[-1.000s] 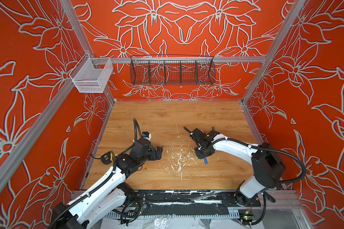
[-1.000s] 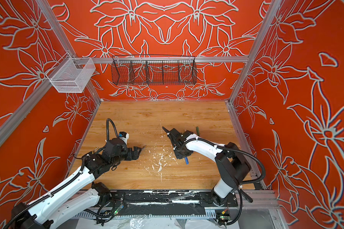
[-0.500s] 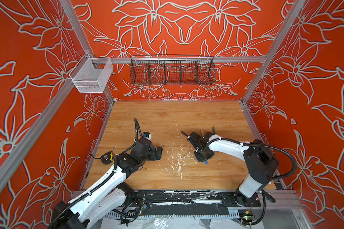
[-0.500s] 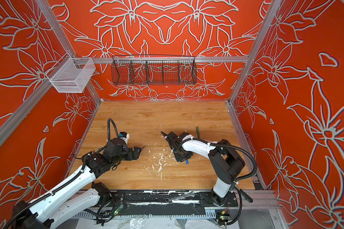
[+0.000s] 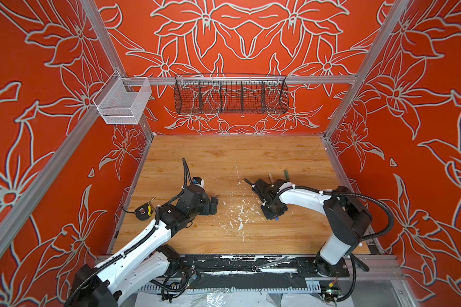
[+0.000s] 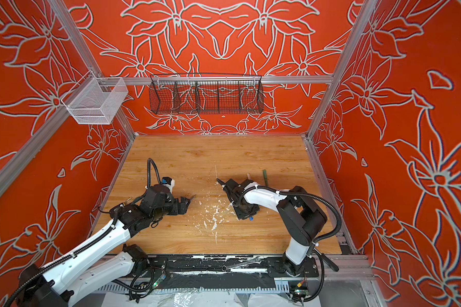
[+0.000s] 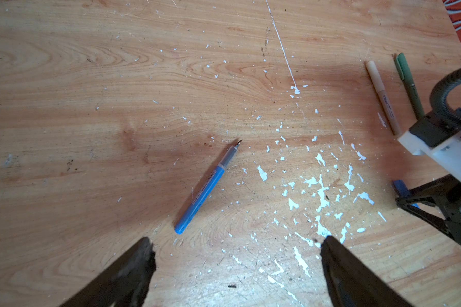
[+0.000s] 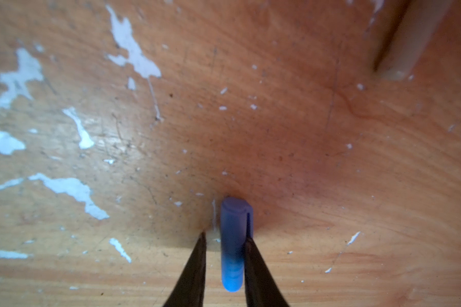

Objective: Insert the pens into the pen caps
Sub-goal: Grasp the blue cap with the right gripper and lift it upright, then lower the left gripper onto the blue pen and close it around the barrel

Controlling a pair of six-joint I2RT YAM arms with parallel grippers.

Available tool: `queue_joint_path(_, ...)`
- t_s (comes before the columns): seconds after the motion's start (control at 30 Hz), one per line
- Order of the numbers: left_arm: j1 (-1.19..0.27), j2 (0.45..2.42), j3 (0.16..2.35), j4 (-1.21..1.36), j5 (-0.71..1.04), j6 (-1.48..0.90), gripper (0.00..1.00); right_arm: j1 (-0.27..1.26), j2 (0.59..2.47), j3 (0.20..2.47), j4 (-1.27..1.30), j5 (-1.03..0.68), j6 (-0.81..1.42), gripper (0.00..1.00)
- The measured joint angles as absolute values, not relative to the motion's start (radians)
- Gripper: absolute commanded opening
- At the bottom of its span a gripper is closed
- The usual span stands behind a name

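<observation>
A blue pen (image 7: 205,186) lies uncapped on the wooden table, dark tip pointing away, just ahead of my left gripper (image 7: 236,239), which is wide open and empty. In both top views only its tip (image 5: 217,196) shows past the left gripper (image 5: 214,203). My right gripper (image 8: 226,236) is down at the table, astride the blue pen cap (image 8: 233,239). One finger touches the cap; a narrow gap remains on the other side. A beige pen (image 7: 382,97) and an olive green pen (image 7: 409,83) lie side by side behind the right arm, and both look capped.
White paint flecks (image 5: 240,212) mark the table's middle. A tape measure (image 5: 144,211) lies at the left edge beside my left arm. A black wire basket (image 5: 230,97) and a white mesh basket (image 5: 123,102) hang on the walls. A wrench (image 5: 269,265) rests on the front rail.
My right gripper has dropped over the blue cap and narrowed its jaws around it, the arm's elbow folding in. The left arm has not moved.
</observation>
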State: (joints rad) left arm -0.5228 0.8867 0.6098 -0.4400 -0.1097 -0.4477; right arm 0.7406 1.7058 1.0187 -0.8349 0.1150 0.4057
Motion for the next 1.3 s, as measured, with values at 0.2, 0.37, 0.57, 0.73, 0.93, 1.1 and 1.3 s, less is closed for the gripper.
queue_joint_path(0.2,-0.523,0.888,0.609,-0.440,-0.109,-0.448,0.97,0.741,1.706,1.019,-0.840,0.120,0.405,0.17)
queue_joint_path(0.37,-0.523,0.908,0.609,-0.440,-0.101,-0.447,0.97,0.739,1.702,1.019,-0.844,0.131,0.404,0.13)
queue_joint_path(0.57,-0.513,0.993,0.619,-0.451,-0.090,-0.447,0.97,0.739,1.660,1.020,-0.852,0.133,0.403,0.10)
queue_joint_path(0.73,-0.463,1.165,0.672,-0.464,-0.040,-0.442,0.97,0.739,1.541,1.019,-0.806,0.112,0.401,0.09)
queue_joint_path(0.93,-0.443,1.330,0.739,-0.481,0.015,-0.424,0.97,0.735,1.433,1.007,-0.725,0.059,0.403,0.09)
queue_joint_path(1.1,-0.443,1.385,0.764,-0.500,0.043,-0.407,1.00,0.734,1.422,0.978,-0.693,0.023,0.407,0.08)
queue_joint_path(1.3,-0.443,1.399,0.776,-0.535,0.035,-0.409,0.98,0.728,1.421,0.954,-0.663,-0.015,0.424,0.09)
